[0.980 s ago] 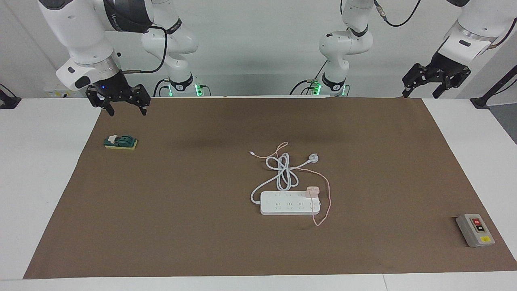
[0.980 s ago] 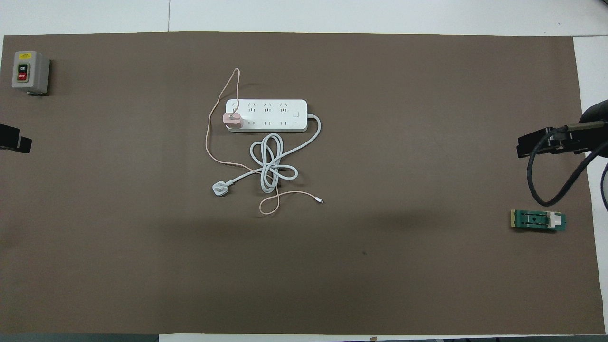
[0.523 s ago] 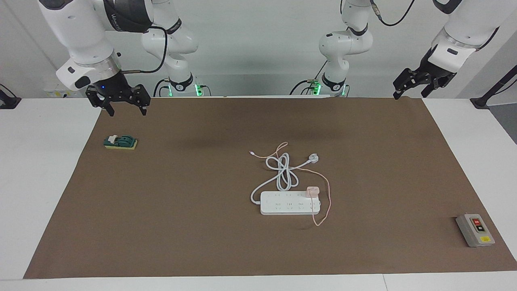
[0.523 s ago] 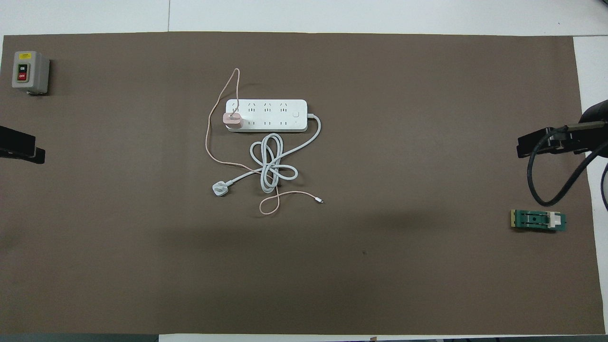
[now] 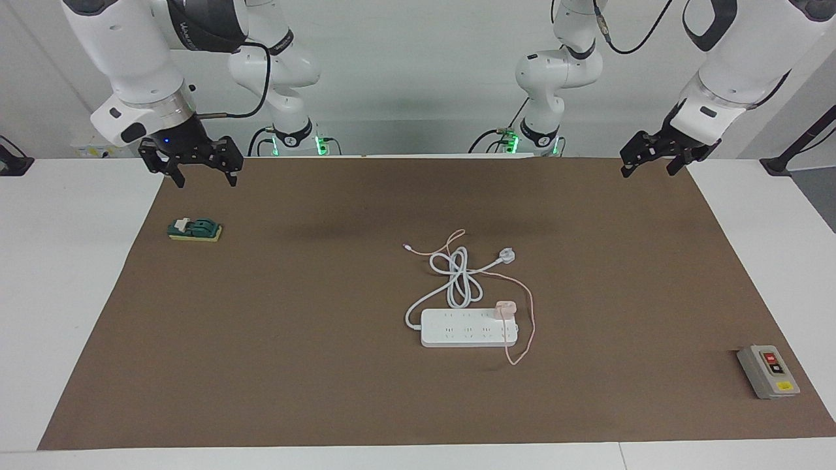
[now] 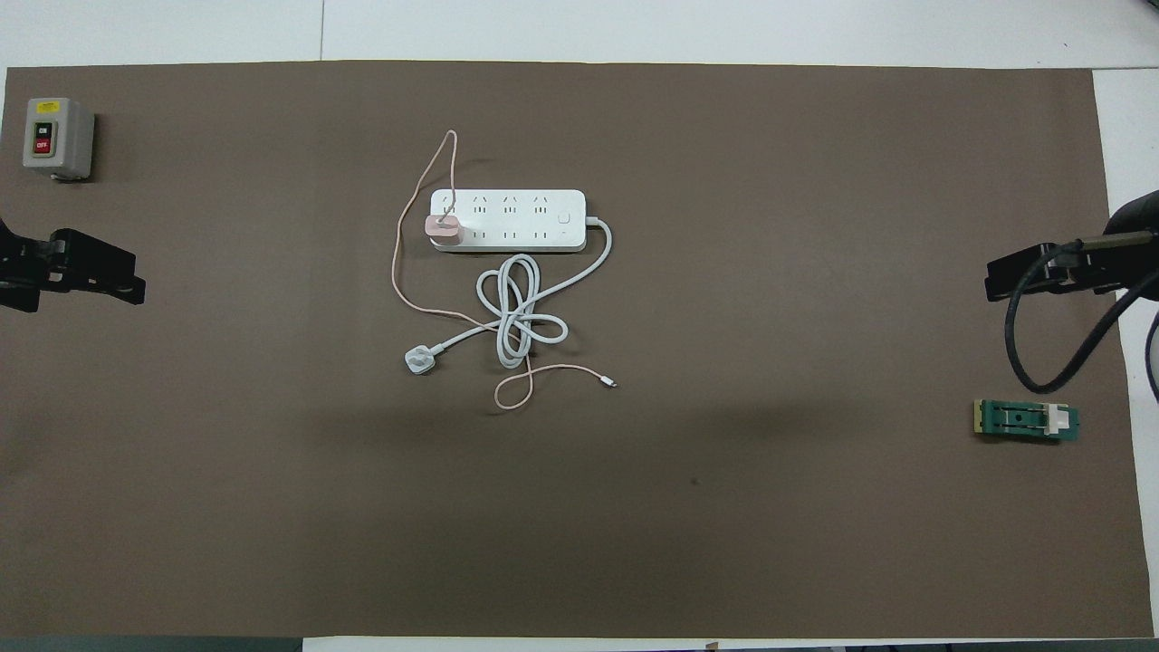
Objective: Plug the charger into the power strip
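Change over the last second: only the left arm has moved. Its claw has moved further in and now hangs over the middle of the brown mat's edge at the left arm's end. Fingers apart, nothing between them. In the overhead view it shows as a dark shape coming in over the mat's edge.

The right claw is where it was, over the middle of the mat's edge at the right arm's end, beside the small green block. Fingers apart, empty. This arm waits.

Nothing on the mat has shifted. The charger sits on the power strip, on the end socket toward the left arm's end, at the strip's edge nearer the robots. It looks seated, but how deep the prongs go cannot be told. Its thin pink cable loops round that end of the strip. The strip's white cord lies coiled nearer the robots, ending in a round plug. The grey switch box is well apart.

Judgement: the left arm is starting an approach toward the charger, probably to press it home. The claw is well apart from it; no contact yet.
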Tool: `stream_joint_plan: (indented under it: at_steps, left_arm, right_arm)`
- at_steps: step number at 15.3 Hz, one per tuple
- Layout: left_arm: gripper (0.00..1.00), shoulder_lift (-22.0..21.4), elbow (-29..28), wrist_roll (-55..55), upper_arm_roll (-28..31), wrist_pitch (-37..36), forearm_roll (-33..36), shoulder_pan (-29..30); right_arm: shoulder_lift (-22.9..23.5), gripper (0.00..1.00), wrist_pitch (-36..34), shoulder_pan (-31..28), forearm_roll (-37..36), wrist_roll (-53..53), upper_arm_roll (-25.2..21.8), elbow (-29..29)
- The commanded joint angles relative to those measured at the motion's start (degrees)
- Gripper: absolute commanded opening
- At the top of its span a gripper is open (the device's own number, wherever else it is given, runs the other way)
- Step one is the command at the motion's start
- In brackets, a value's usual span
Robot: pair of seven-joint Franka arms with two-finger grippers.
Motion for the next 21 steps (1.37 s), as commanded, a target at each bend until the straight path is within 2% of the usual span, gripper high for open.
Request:
stream_joint_plan:
  at_steps: [1,4,12,15,21]
  left_arm:
    - [1.00,-0.9,0.8,-0.3,0.2,-0.9,0.8,-0.4]
    - [1.00,-2.3,-1.0,-0.2,0.2,-0.4,0.7,-0.5]
    - [1.00,-2.7,-0.8,2.5,0.4,-0.1,1.1,-1.5]
    - [1.00,-2.8,-1.0,2.7,3.0,0.6,0.8,-3.4]
    - [1.00,-3.4,-7.2,2.5,2.7,4.7,0.7,-3.5]
  right_arm:
    - [-1.0,1.00,0.4,-0.4,-0.2,1.0,0.5,-0.9]
    - [-1.0,1.00,0.4,-0.4,-0.2,1.0,0.6,-0.9]
    - [-1.0,1.00,0.3,-0.4,-0.1,1.0,0.6,-0.9]
    - [-1.0,1.00,0.4,-0.4,-0.2,1.0,0.5,-0.9]
    - [-1.0,1.00,0.4,-0.4,-0.2,1.0,0.5,-0.9]
